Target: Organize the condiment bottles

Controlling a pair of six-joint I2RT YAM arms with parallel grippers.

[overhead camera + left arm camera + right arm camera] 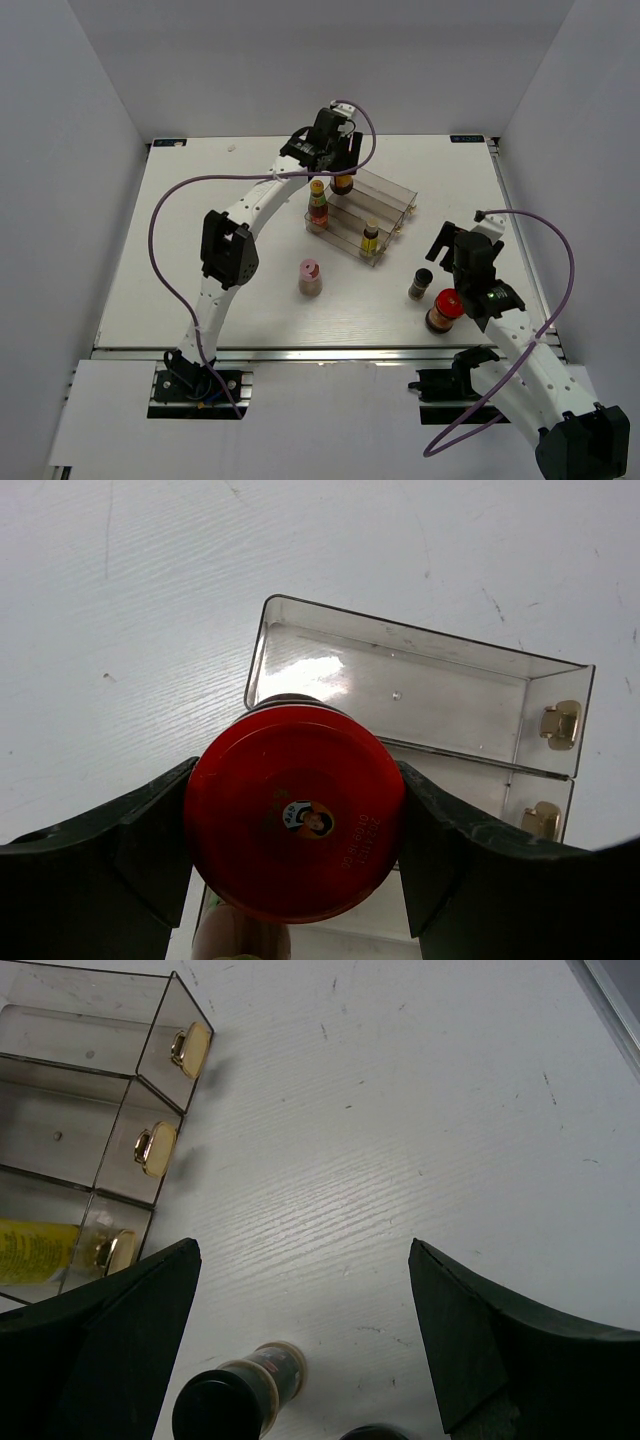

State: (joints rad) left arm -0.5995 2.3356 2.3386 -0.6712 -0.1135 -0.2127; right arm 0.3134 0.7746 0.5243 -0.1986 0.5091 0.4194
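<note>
- Overhead, the left gripper [342,178] is stretched out to the far, highest step of the clear stepped rack [392,205]. Its jaws are closed around a red-lidded jar [343,187], held upright. From this angle I cannot tell whether the jar's base touches the step.
- Also overhead, a yellow-capped bottle [318,205] stands at the rack's left end and a second yellow-capped bottle [370,236] on the lowest front step. A pink-capped shaker [310,277], a black-capped bottle [421,283] and a second red-lidded jar [442,310] stand on the table [200,250], apart from the rack.
- From the left wrist, you look straight down on the jar's red lid. It fills the gap between the dark jaws, which press on both sides. An open rack compartment lies just beyond and below it.
- The step in hand looks like setting this jar onto the rack. To do it well, keep the jar upright, centre it inside the clear walls, lower it straight, and let go only once the base rests flat. The nearby yellow-capped bottle could be knocked.
- From the right wrist, the right gripper [300,1260] hangs spread wide and empty over the table. The black-capped bottle sits low between its jaws, nearer the left one. The rack's end is up and to the left.
</note>
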